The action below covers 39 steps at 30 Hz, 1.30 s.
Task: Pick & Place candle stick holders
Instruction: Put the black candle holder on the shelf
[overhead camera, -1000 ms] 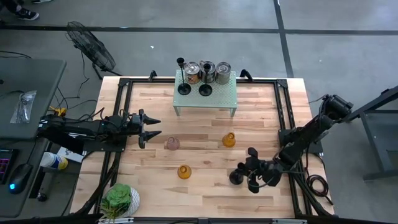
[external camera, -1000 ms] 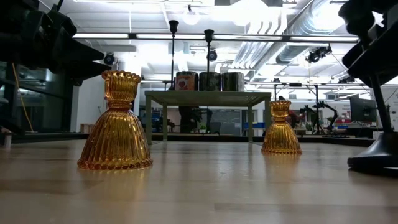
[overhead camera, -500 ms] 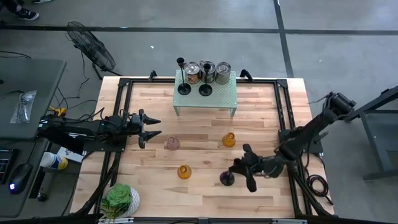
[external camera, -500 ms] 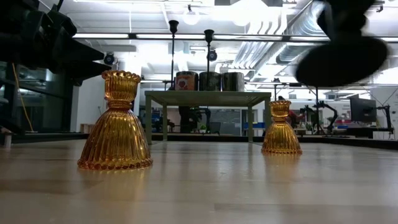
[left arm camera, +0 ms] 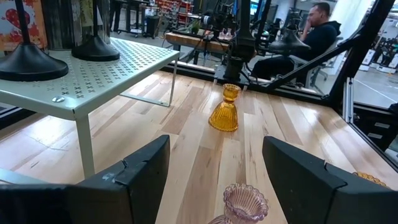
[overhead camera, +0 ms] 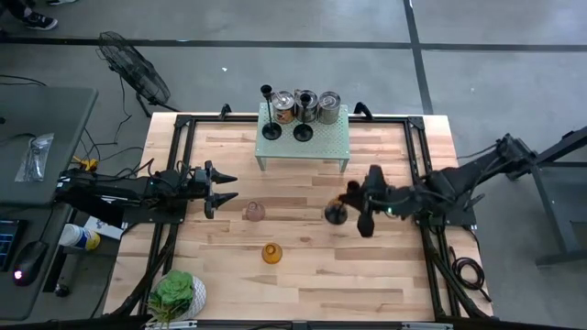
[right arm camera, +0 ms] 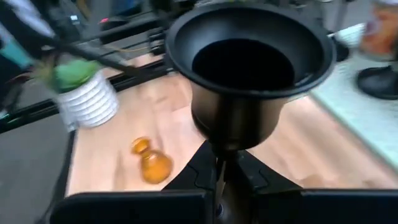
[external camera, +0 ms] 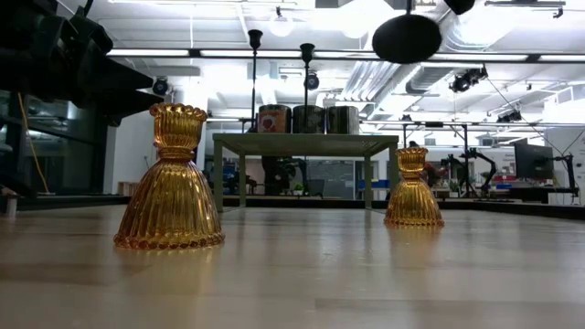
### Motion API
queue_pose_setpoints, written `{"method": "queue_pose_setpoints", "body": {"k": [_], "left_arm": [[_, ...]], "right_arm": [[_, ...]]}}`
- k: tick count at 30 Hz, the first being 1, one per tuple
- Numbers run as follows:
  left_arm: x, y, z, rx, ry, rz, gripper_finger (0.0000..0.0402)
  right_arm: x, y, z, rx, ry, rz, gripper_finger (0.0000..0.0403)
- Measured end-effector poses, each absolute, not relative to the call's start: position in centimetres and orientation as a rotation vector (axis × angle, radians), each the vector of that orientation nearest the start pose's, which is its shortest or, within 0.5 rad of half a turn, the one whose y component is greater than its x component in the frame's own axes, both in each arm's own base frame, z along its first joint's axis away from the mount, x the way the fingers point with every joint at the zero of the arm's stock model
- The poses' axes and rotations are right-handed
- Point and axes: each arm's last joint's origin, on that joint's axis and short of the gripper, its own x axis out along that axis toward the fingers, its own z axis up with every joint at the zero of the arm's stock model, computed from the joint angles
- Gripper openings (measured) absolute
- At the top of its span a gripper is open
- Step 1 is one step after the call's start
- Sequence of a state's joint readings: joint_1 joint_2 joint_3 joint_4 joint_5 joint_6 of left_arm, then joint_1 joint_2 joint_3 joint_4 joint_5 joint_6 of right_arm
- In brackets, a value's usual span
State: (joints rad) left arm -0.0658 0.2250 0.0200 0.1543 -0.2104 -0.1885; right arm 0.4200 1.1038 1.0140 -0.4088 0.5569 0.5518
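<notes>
- Pale wood makes up the surface (overhead camera: 303, 284); at its left edge our left tool (overhead camera: 226, 188) waits with fingers spread apart, pointing at the pink glass holder (overhead camera: 253, 212) just beside it.
- One amber holder (overhead camera: 271, 253) stands near the front at centre-left.
- On the green perforated stand (overhead camera: 326, 139) at the far middle, two black holders (overhead camera: 271, 131) (overhead camera: 303, 133) already sit in front of three tins (overhead camera: 306, 104).
- The second amber holder (overhead camera: 337, 203) stands in mid-surface, mostly covered from above by the carried piece.
- Our right tool (overhead camera: 359, 207) is clamped on the stem of the third black holder (overhead camera: 336, 215), which hangs in the air, its round base (external camera: 407, 38) well above the wood in the low view.
- We judge this the carry step: next we must bring the holder over the stand, clear of the two already there, lower it upright and let go.
</notes>
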Motion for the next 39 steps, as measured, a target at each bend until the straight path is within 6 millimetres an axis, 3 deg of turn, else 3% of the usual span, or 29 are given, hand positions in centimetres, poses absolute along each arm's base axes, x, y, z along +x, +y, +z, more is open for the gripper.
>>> {"method": "queue_pose_setpoints", "body": {"k": [18,28,39], "left_arm": [[11.1,-0.1,16.6,-0.181,0.037,0.148,0.0253],[11.1,-0.1,16.6,-0.181,0.037,0.149,0.0253],[11.1,-0.1,16.6,-0.181,0.037,0.149,0.0253]], "right_arm": [[23.7,-0.8,33.0,0.355,0.379,-0.666,0.0005],[25.8,-5.8,33.7,0.351,0.415,-0.85,0.0005],[27.7,-10.4,32.0,0.36,0.482,-0.964,0.0005]]}}
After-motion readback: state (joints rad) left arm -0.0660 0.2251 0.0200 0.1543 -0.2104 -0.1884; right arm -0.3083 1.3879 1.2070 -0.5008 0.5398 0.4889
